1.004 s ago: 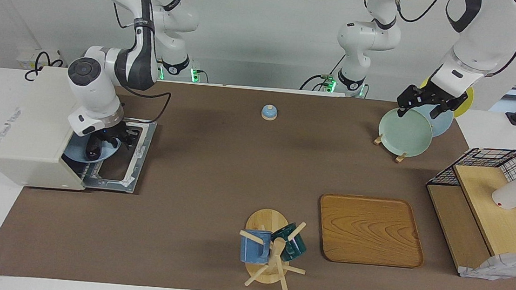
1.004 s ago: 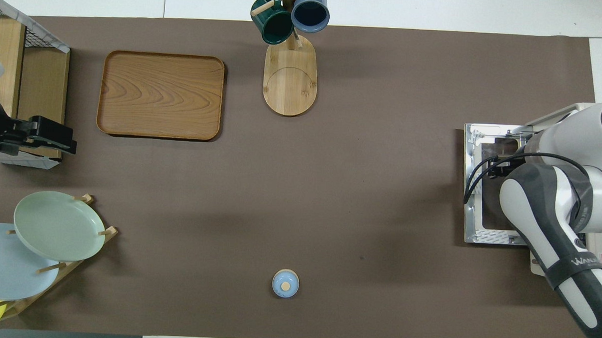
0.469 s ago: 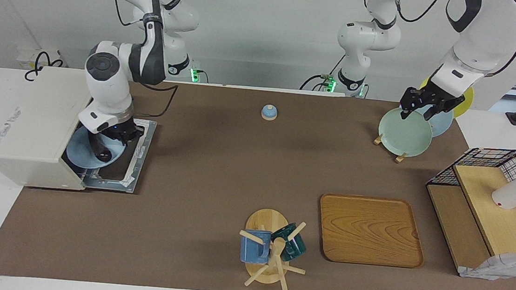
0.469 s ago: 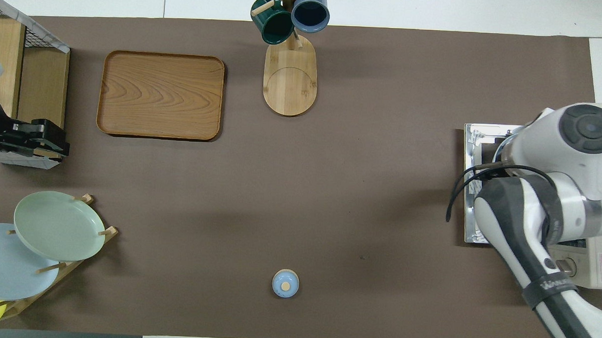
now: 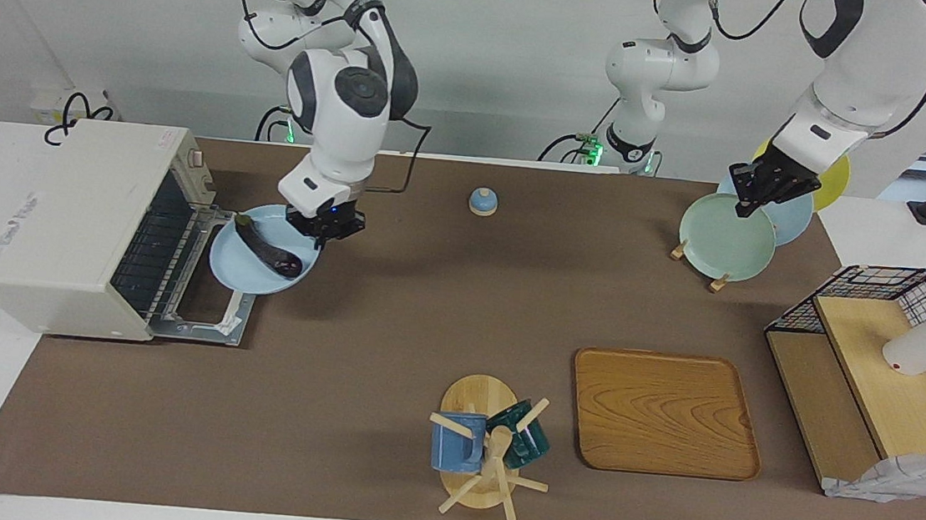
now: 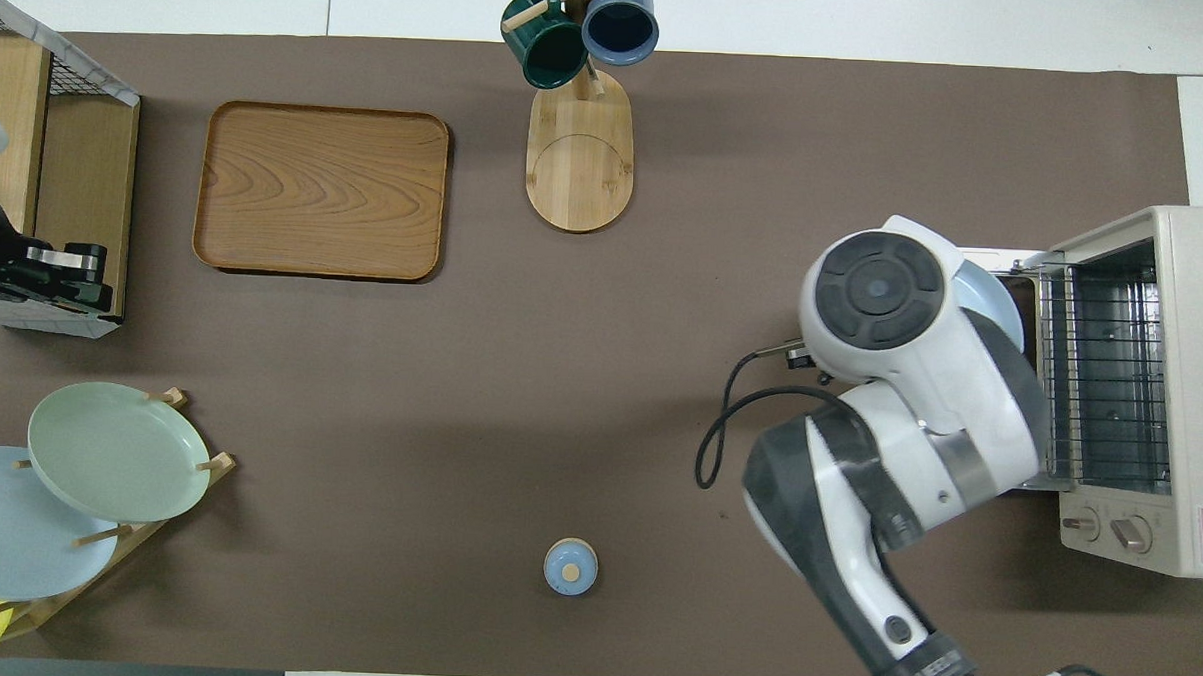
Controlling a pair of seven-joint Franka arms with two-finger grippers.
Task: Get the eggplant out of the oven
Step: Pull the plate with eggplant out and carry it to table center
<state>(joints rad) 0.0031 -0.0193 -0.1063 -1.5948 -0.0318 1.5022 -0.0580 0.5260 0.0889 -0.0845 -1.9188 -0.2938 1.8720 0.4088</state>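
The off-white oven (image 5: 55,224) stands at the right arm's end of the table with its door (image 5: 203,308) dropped open; the wire rack (image 6: 1100,375) inside is bare. My right gripper (image 5: 318,235) is shut on the rim of a light blue plate (image 5: 248,275) and holds it in the air just outside the oven, over the door's edge. The dark eggplant (image 5: 267,251) lies on that plate. In the overhead view the right arm hides all but a sliver of the plate (image 6: 993,292). My left gripper (image 5: 763,186) waits in the air over the plate rack.
A plate rack with a green plate (image 5: 725,237) stands near the left arm's base. A wooden tray (image 5: 663,412), a mug tree (image 5: 488,447), a small blue knobbed lid (image 5: 482,201) and a black wire basket shelf (image 5: 881,364) with a white cup also stand on the mat.
My right gripper has drawn the blue plate with the eggplant out of the oven and lifted it toward the table's middle. The left gripper has closed in place.
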